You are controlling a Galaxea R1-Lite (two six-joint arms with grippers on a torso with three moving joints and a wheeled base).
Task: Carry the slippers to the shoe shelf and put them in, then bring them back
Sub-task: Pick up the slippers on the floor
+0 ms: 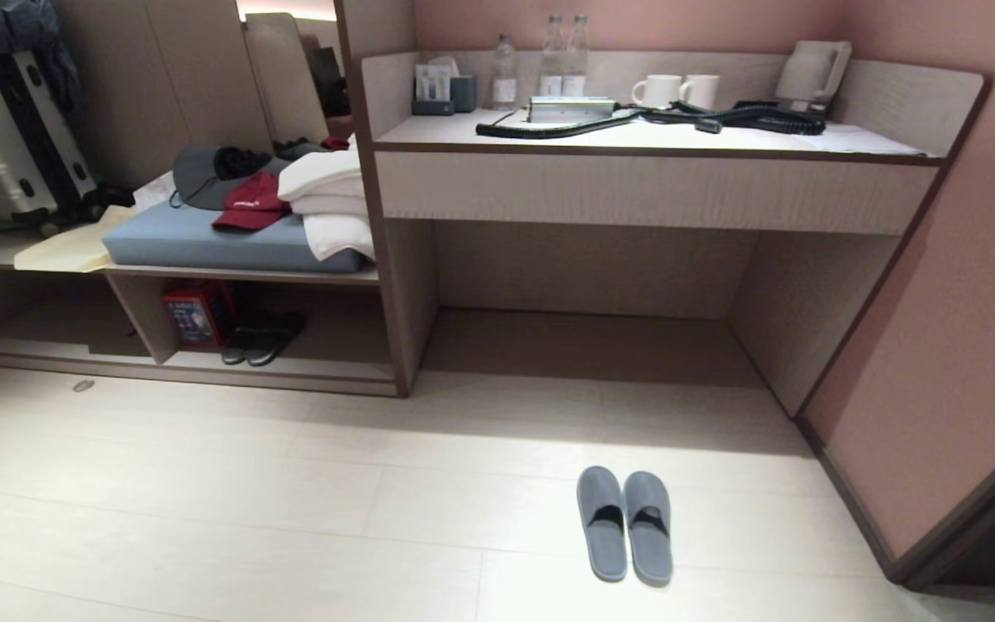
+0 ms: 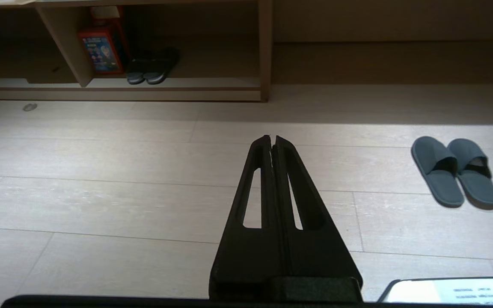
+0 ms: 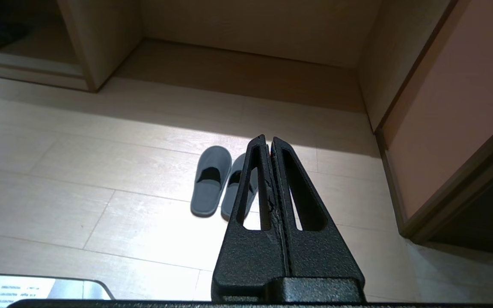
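The slippers (image 1: 646,536), a grey-blue pair, lie side by side on the pale floor in front of the desk recess, toes toward the wall. The shoe shelf (image 1: 333,356) is the low open compartment at the left, with a vertical divider. Neither arm shows in the head view. My left gripper (image 2: 272,137) is shut and empty, hanging over bare floor, with the slippers (image 2: 439,179) well off to its right and the shoe shelf (image 2: 212,72) far ahead. My right gripper (image 3: 268,139) is shut and empty; it partly covers one of the slippers (image 3: 210,179) lying ahead of it.
Dark shoes (image 1: 260,341) and a red box (image 1: 195,313) sit inside the shoe shelf. Above it lies a blue cushion (image 1: 204,246) with towels and a red cap. The desk counter (image 1: 653,138) holds cups, bottles and a black cable. A pink wall (image 1: 938,345) closes the right side.
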